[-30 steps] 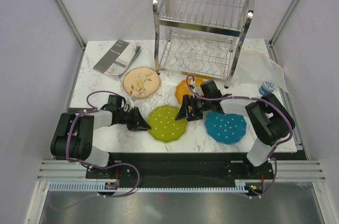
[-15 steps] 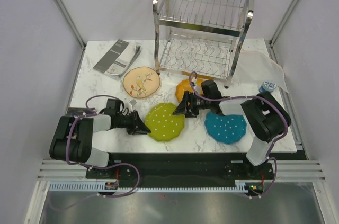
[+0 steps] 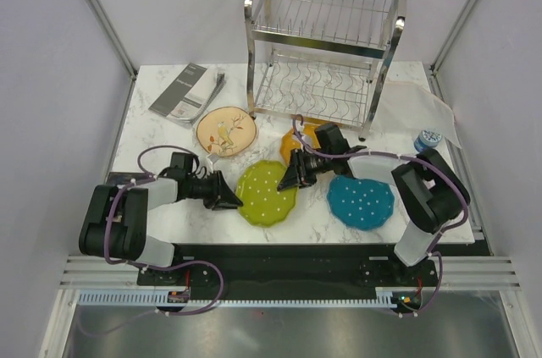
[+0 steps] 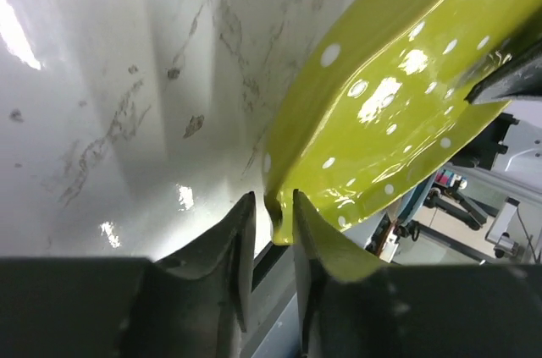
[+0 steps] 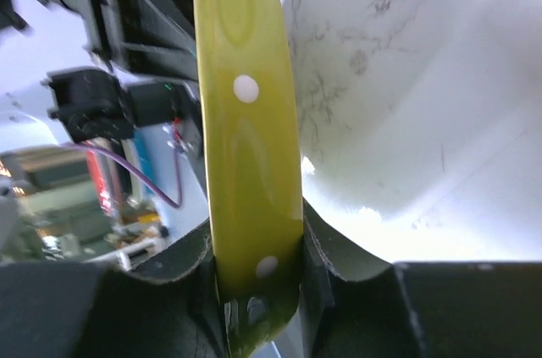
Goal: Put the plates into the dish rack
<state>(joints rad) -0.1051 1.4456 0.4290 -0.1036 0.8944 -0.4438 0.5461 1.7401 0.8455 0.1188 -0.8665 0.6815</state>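
Note:
The lime green plate (image 3: 267, 192) is tilted off the marble table (image 3: 161, 134), held between both arms. My left gripper (image 3: 230, 200) is shut on its left rim; the left wrist view shows the rim (image 4: 284, 227) between the jaws of that gripper (image 4: 273, 199). My right gripper (image 3: 293, 179) is shut on the opposite rim, and in the right wrist view the plate (image 5: 246, 138) stands edge-on in that gripper (image 5: 257, 227). The orange plate (image 3: 293, 139) lies partly hidden behind the right arm. The teal plate (image 3: 362, 202) and the tan plate (image 3: 226, 131) lie flat. The dish rack (image 3: 322, 49) stands at the back with no plates in it.
A grey booklet (image 3: 184, 91) lies at the back left of the table. A white cloth (image 3: 419, 106) and a blue-capped bottle (image 3: 428, 139) sit at the right edge. The black base rail (image 3: 271, 261) runs along the near edge.
My right gripper has closed on the lime green plate's right rim. The plate has tipped up off the table. The left gripper has kept its hold on the left rim.

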